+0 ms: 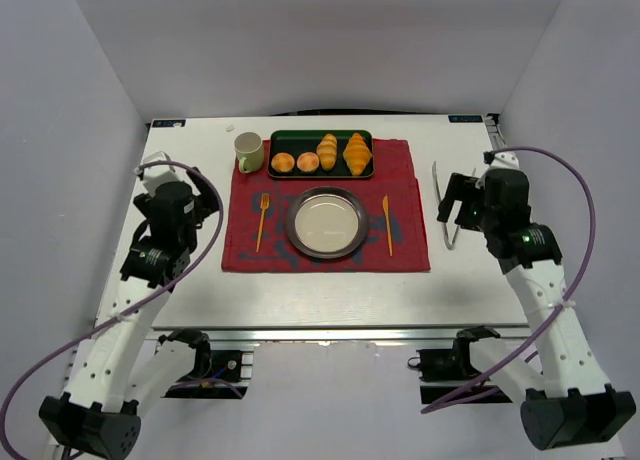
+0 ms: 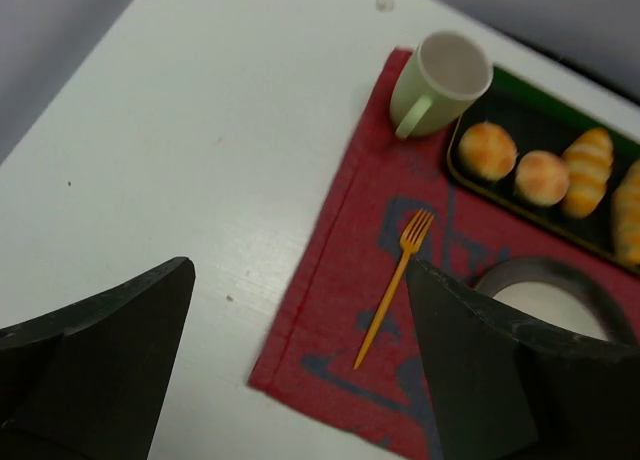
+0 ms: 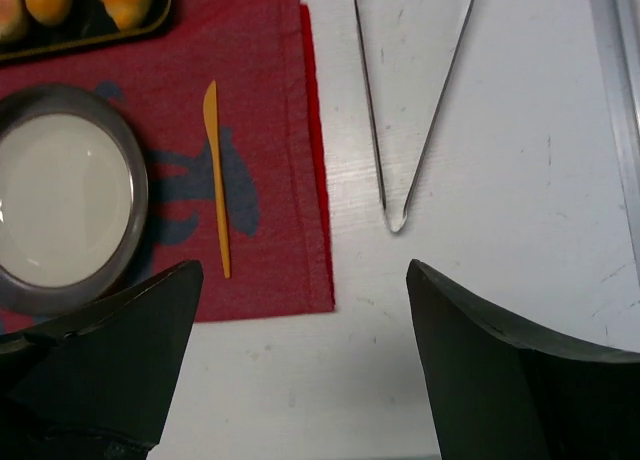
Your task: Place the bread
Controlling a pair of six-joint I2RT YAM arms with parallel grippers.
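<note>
- Golden-orange bread (image 1: 357, 153) sits at the right end of the green tray (image 1: 300, 133) — probably light, flaky, easily crushed.
- I'd grip its wide middle, gently.
- My right gripper (image 3: 303, 272) and left gripper (image 2: 300, 270) both gape, empty.

The plate (image 1: 292, 223) is glossy metal, the mat (image 1: 400, 180) matt cloth, the tongs (image 3: 395, 218) polished metal, the round buns smooth.

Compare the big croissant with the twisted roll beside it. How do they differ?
The croissant is bigger, wide in the middle with tapered ends; the twisted roll is slimmer and more even. The croissant lies at the right end of the tray; the twisted roll sits between it and a bun. Both are golden and ridged.
</note>
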